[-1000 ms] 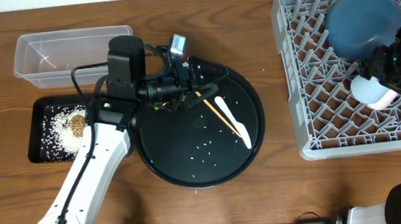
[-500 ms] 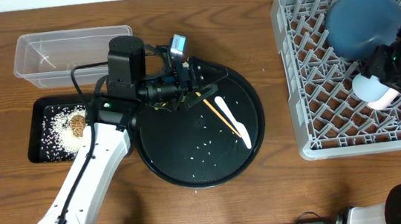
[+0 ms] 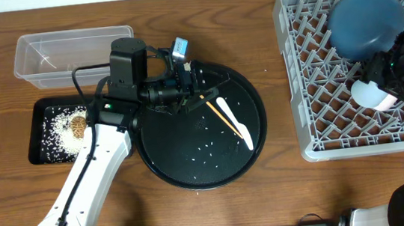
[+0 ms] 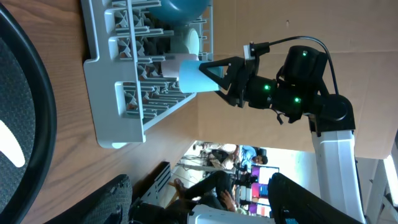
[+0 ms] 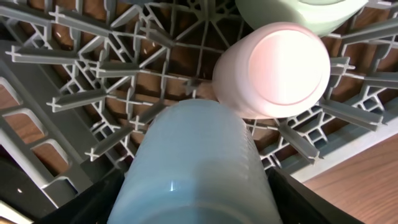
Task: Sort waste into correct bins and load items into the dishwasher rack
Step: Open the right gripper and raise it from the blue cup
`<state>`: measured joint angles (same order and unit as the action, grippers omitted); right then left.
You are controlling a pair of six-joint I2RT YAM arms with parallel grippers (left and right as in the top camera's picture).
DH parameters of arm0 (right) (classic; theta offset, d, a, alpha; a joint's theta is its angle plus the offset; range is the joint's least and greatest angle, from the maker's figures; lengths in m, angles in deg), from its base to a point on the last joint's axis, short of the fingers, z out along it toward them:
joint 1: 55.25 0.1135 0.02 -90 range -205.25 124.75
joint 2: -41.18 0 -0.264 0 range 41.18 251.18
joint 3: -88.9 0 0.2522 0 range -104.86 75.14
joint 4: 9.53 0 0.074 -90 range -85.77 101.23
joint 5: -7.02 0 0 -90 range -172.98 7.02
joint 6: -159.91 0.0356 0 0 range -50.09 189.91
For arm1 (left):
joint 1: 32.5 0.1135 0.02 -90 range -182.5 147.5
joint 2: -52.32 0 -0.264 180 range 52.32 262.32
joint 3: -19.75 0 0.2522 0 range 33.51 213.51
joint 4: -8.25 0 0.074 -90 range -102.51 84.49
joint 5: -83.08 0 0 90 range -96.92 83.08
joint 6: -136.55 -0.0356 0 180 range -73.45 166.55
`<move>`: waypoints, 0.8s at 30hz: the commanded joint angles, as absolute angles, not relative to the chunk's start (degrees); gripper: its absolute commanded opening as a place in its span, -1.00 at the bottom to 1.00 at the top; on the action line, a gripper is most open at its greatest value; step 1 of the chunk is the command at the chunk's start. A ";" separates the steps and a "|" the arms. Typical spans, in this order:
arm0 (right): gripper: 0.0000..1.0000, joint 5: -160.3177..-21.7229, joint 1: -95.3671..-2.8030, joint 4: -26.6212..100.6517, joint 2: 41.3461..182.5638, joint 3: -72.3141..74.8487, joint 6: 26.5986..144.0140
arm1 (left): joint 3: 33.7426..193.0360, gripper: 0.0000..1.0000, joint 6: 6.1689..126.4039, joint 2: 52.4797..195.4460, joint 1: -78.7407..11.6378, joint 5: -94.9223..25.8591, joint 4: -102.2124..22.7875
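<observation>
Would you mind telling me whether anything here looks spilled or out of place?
Yes: loose white rice grains lie scattered across the round black tray, apart from the rest in the shallow black tray.

Overhead looks down; left wrist distant, right wrist close on rack.

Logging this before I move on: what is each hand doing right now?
Left hand: open, holding nothing.
Right hand: closed on the light blue cup, over the dishwasher rack.
</observation>
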<state>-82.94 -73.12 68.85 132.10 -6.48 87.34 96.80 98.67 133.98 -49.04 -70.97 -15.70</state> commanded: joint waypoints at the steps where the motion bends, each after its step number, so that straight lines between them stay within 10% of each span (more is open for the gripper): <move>1: 0.34 -82.35 -72.79 68.24 132.31 -5.58 88.15 | 97.15 0.43 97.14 134.29 -48.82 -70.49 -15.79; 24: 0.98 -102.40 -72.85 77.72 127.83 -16.78 82.44 | 97.15 0.63 90.47 134.29 -48.80 -69.94 -19.11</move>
